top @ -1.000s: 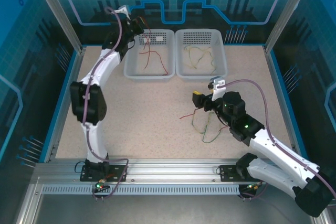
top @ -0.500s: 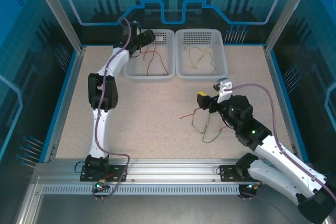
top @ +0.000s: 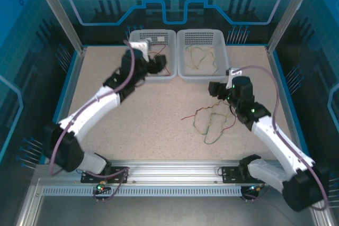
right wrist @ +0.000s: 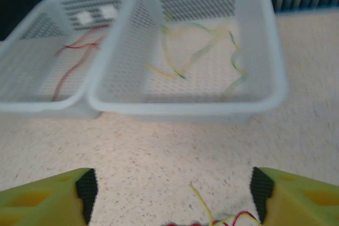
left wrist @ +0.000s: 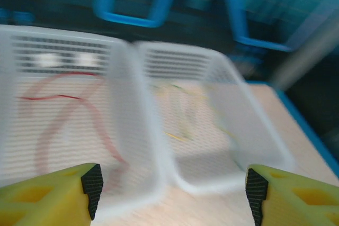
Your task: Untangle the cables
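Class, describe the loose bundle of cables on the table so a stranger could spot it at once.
Start at the beige table and look at its right half, on the near side of the right gripper. There lies the loose bundle: red, pale yellow and green strands crossing one another. Unlike the wires in the far white baskets, it sits on bare tabletop, all three colours together.

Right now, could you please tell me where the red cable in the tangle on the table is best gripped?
Probably its free left tail: the red cable trails there clear of the green loop. Come straight down with the right pincer, closing across the strand, since it lies flat on the table.
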Controlling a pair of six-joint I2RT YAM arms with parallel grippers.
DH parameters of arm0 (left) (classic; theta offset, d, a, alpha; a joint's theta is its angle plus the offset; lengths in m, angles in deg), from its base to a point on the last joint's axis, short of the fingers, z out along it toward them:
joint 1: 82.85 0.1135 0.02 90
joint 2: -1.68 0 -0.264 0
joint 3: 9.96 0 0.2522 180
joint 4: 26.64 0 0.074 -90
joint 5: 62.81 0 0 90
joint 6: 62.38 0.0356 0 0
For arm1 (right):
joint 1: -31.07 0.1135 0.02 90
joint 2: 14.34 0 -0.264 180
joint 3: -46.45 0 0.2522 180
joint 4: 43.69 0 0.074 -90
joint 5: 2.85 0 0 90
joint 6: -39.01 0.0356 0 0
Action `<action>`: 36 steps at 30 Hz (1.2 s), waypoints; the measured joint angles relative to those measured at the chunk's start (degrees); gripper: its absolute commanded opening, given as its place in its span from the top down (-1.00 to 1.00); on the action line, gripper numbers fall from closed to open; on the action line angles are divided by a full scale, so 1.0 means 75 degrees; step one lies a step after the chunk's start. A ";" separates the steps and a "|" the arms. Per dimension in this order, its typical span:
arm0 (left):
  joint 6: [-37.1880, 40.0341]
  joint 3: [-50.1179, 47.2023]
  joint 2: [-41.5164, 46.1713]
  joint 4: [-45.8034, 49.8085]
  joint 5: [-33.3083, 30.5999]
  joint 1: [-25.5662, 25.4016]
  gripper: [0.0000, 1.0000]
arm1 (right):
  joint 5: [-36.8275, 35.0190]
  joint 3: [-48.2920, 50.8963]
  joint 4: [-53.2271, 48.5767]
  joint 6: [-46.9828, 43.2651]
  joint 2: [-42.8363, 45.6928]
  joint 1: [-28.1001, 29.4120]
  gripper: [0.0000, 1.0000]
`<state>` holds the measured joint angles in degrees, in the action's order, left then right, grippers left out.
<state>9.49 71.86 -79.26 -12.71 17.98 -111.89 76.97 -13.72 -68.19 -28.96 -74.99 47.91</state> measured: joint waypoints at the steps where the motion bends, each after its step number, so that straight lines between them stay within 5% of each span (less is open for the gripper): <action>1: 0.0038 -0.0358 0.0154 -0.0242 0.0044 -0.0405 -0.34 | 0.0140 -0.0146 -0.0169 0.0108 -0.0294 -0.0268 -0.45; 7: 0.0017 -0.2154 -0.0268 -0.0831 0.0114 -0.1871 -0.23 | 0.1011 -0.0256 -0.1495 0.0676 -0.1466 -0.1670 -0.39; 12: -0.0017 -0.2116 -0.1501 -0.1023 0.0627 -0.2369 -0.22 | 0.1664 -0.0064 -0.1877 0.0880 -0.2022 -0.2719 -0.34; 18: -0.0184 -0.1166 -0.2999 -0.1504 0.1492 -0.2413 -0.21 | 0.1900 0.0058 -0.1853 0.0831 -0.2305 -0.2760 0.01; 23: -0.0219 -0.0361 -0.3812 -0.1818 0.2014 -0.2565 -0.22 | 0.2186 0.0154 -0.1676 0.0866 -0.2824 -0.2760 0.07; 31: -0.0603 -0.0350 -0.4363 -0.2264 0.2396 -0.2643 -0.06 | 0.2987 0.0414 -0.1335 0.0796 -0.3200 -0.2751 0.98; 36: -0.0597 -0.1046 -0.4007 -0.2605 0.2174 -0.2410 -0.02 | 0.3281 0.0423 -0.1189 0.0807 -0.2859 -0.2538 1.00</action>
<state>5.01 64.01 -109.32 -32.25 34.28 -129.96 101.59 -10.55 -77.11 -22.91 -96.43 28.87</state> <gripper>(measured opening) 0.514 0.046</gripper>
